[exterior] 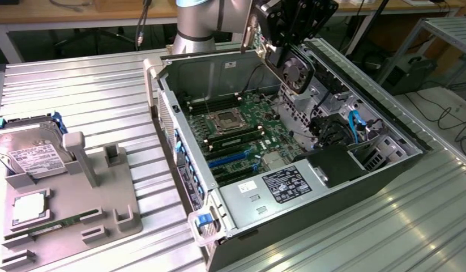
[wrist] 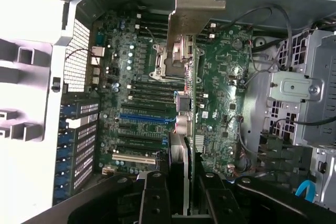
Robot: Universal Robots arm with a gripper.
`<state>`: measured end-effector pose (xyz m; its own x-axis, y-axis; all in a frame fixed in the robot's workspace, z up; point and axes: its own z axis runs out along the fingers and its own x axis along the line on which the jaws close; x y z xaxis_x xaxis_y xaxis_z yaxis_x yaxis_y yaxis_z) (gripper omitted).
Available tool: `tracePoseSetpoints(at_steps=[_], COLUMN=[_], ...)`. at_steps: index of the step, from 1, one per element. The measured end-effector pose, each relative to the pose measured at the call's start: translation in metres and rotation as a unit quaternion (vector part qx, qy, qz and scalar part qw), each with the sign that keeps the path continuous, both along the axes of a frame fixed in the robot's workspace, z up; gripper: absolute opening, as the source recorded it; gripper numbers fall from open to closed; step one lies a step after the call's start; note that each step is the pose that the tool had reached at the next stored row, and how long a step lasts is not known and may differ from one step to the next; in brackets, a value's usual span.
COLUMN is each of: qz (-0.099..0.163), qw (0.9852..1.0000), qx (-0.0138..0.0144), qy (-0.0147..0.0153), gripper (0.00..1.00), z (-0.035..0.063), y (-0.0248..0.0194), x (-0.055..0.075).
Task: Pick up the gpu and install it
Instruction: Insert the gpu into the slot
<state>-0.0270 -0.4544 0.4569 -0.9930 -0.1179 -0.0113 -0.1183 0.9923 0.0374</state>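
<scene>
- Overhead, the gripper (exterior: 286, 50) has its fingers clamped on the gpu (exterior: 297, 73), which is held on edge.
- It hangs above the motherboard (exterior: 272, 131) inside the open computer case (exterior: 257, 225).

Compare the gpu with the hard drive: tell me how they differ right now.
The gpu hangs in the gripper above the open computer case; the hard drive rests in the grey holder. The gpu is dark with a round fan; the hard drive is silver with a white label. Neither is installed.
</scene>
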Motion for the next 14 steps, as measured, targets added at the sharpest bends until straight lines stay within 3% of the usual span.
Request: tracePoseSetpoints(at_steps=[14], qz=[0.026], qw=[0.9997], qx=[0.0000], qy=[0.0000], gripper=[0.27], z=[0.0000], y=[0.0000], x=[0.0000])
